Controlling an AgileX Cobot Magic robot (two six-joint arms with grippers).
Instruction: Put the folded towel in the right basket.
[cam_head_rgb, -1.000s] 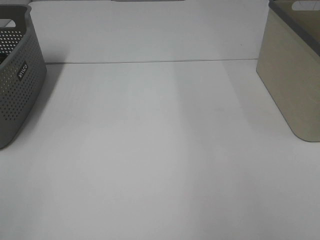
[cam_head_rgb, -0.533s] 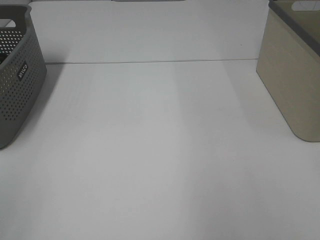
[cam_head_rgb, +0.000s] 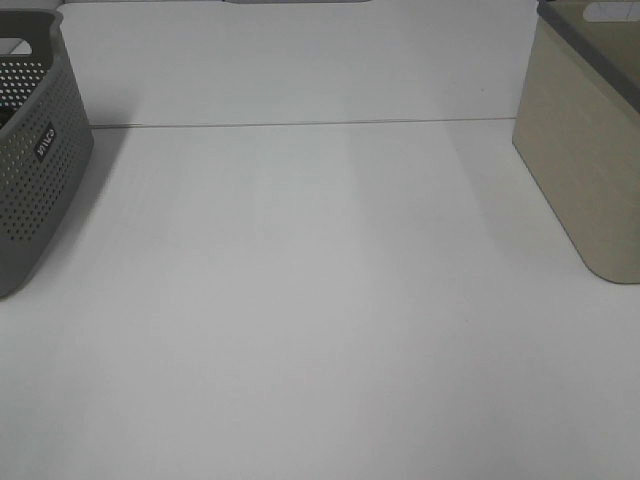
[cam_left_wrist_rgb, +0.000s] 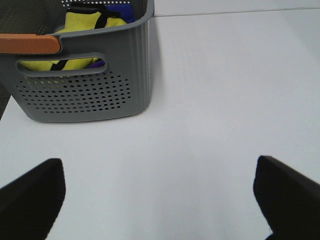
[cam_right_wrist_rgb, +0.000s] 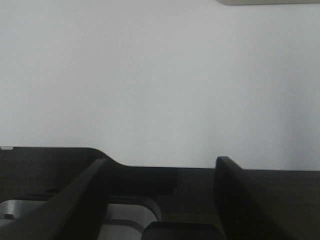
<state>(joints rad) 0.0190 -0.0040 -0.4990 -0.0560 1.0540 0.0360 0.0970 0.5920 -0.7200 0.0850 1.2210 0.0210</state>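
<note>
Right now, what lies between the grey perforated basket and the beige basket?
Only bare white table between the grey basket and the beige basket, in the exterior high view.

perforated basket at table's left edge, solid basket at right

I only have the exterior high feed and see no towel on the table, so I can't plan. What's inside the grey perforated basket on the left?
Observer: The grey perforated plastic basket holds a bunched yellow fabric item with black straps, over something blue. I cannot tell whether it is the towel.
Operator: Is the left end effector carrying anything?
Observer: No. The left end effector is open and empty, over the white table beside that basket.
Operator: And the right one?
Observer: The right end effector is open too, with nothing between its fingers.
</note>
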